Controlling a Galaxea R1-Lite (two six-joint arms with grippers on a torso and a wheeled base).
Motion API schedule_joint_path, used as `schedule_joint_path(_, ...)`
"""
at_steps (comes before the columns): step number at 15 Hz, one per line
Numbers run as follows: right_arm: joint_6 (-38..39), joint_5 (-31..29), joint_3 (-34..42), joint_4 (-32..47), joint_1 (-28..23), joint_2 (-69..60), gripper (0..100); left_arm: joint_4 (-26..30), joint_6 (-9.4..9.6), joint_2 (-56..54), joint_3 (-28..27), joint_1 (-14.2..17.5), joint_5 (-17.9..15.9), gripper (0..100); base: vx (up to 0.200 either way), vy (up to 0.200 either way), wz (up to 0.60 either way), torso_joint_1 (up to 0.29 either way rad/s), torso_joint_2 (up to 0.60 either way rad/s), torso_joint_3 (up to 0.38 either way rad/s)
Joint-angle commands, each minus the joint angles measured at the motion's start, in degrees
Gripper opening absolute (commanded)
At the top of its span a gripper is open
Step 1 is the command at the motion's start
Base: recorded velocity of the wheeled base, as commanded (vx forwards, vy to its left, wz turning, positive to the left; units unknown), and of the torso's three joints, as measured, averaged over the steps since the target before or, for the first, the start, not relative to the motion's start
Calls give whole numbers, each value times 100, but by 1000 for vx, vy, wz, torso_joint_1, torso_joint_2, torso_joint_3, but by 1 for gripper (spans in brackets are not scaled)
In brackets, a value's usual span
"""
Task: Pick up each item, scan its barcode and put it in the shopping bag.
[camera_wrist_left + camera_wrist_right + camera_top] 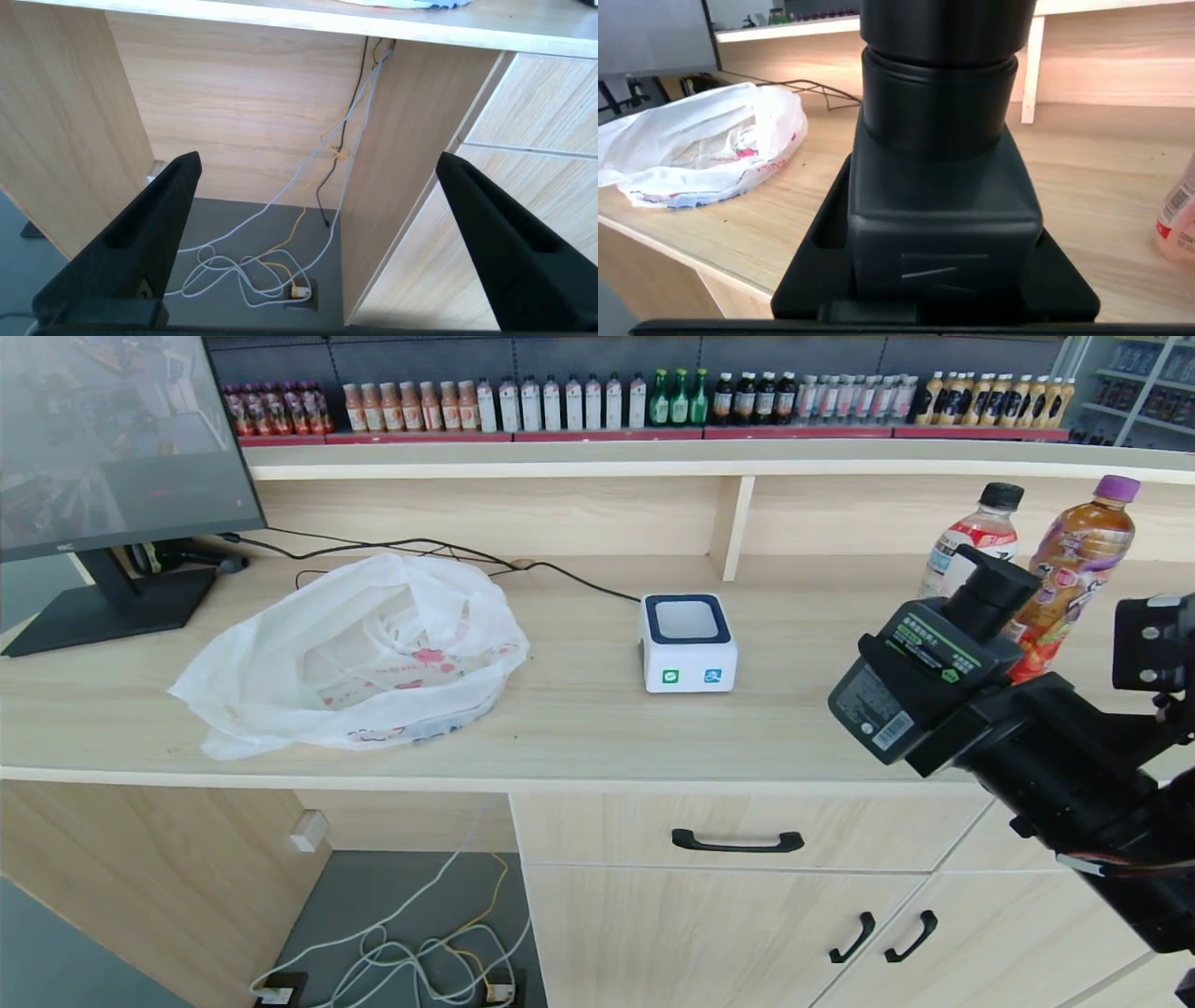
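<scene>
- While the right claw (938, 747) hangs over the near right edge of the desk (579, 728), it is clamped around a dark, square-bodied bottle (920, 663) with a black cap.
- That held bottle is tilted. Its long axis runs from the base at the near left up to the cap at the far right, clear of the desk surface.
- A white barcode patch sits low on the bottle's side, facing up and toward the near edge.
- In the right wrist view, the bottle (938, 187) sits squarely between the claw's two dark fingers (799, 280).
- The key relation is that the scanner (687, 642), a small white box with a window facing up, stands mid-desk, to the left of the held bottle and slightly farther back.
- Judging from this, the bottle needs carrying left and turning so the barcode patch faces down at the window.
- The shopping bag (359, 653), white plastic and slumped open, lies farther left again, beyond the scanner.
- Two more bottles wait at the far right, one black-capped (976, 546) and one purple-capped (1074, 569), just behind the held bottle.
- The left claw (318, 163) is spread wide and holds nothing. It is low down, facing the cables under the desk.
- The right arm is plainly nearer the scanner.
</scene>
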Motion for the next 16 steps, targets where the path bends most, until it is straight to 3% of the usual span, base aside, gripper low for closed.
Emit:
schedule_joint_path(1,8,0,1,10,-2,-71,0,0,9,-1,0,-4,-1,100,0,200,0,-7,2,7)
schedule_joint_path(16,87,0,-448,10,-11,17,0,0,-9,-1,0,-4,7,100,0,200,0,2,3,3)
